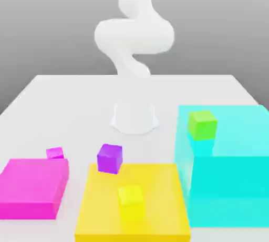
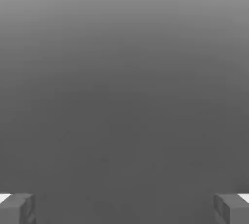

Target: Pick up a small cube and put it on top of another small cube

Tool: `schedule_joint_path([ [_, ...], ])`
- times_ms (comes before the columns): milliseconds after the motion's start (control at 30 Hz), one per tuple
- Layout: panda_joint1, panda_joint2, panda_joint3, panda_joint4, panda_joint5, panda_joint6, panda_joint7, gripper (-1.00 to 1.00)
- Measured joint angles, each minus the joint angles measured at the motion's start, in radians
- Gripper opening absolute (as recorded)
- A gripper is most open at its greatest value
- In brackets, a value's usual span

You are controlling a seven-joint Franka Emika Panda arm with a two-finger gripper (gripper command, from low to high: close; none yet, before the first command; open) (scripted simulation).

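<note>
The end effector [image 2: 124,208] is wide open and holds nothing; in the hand view its two fingertips [image 2: 17,208] stand far apart against plain grey. The small cube [image 1: 54,153] sits on the worktop [image 1: 79,104], touching or just beside the back edge of the large magenta block [image 1: 32,187], at the exterior view's left.

The step in hand is, I judge, the approach. The arm [image 1: 134,41] should come down straight over the cube, with the fingers turned so that neither one strikes the block.

The block hides the lower part of the cube. Whether the purple cube [image 1: 110,158] rests on the yellow block [image 1: 132,204] or behind it is not clear.
</note>
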Motion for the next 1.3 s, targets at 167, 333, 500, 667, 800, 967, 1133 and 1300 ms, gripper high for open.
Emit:
schedule_joint_path([
  [167,-0.002,0.154,-0.175,-0.128,-0.025,0.121,-0.223,0.00],
  [333,-0.005,0.301,-0.334,-0.250,-0.048,0.236,-0.434,0.00],
  [500,-0.021,0.449,-0.476,-0.372,-0.066,0.350,-0.649,0.00],
  [667,-0.055,0.592,-0.600,-0.495,-0.090,0.465,-0.858,0.00],
  [800,-0.090,0.683,-0.661,-0.560,-0.095,0.531,-0.990,0.00],
  [967,-0.072,0.744,-0.652,-0.542,0.047,0.541,-1.111,0.00],
  [1133,-0.090,0.800,-0.599,-0.517,0.204,0.550,-1.228,0.00],
  [1300,-0.144,0.851,-0.514,-0.498,0.346,0.567,-1.333,0.00],
])
